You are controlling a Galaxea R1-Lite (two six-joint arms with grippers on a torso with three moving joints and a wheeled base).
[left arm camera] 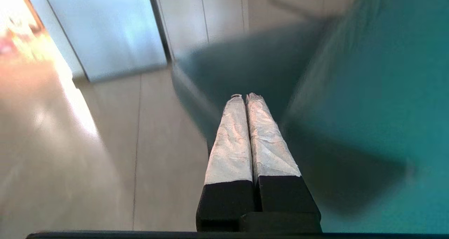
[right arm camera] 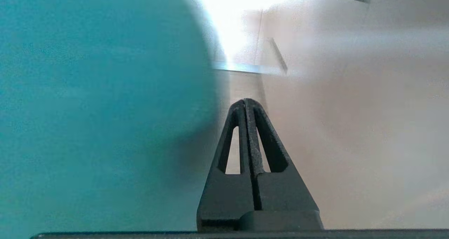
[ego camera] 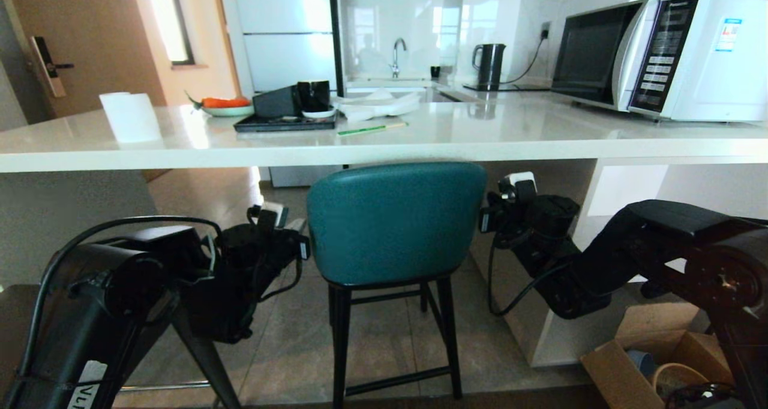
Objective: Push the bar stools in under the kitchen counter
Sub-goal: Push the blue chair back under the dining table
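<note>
Left claw: the left claw [left arm camera: 244, 98] has its two white-wrapped fingers [left arm camera: 231, 141] pressed together with nothing between them, just beside the left edge of the teal stool [ego camera: 393, 223].
Right claw: the right claw [right arm camera: 246, 104] is likewise pinched to a narrow point and empty, flanking the right edge of the stool's backrest; whether either claw actually touches the padding is hard to tell.
Arm pose: both arms reach forward and low from the near corners, forearms roughly level, wrists at backrest height.
Stool: it stands upright under the near edge of the table [ego camera: 540, 148], backrest top just below the slab, legs on the floor [ego camera: 288, 343].
Doing it well: push evenly from both sides at backrest height so the stool slides straight and does not twist or tip on its thin legs.
Clearance: the backrest looks low enough to pass under the slab.
</note>
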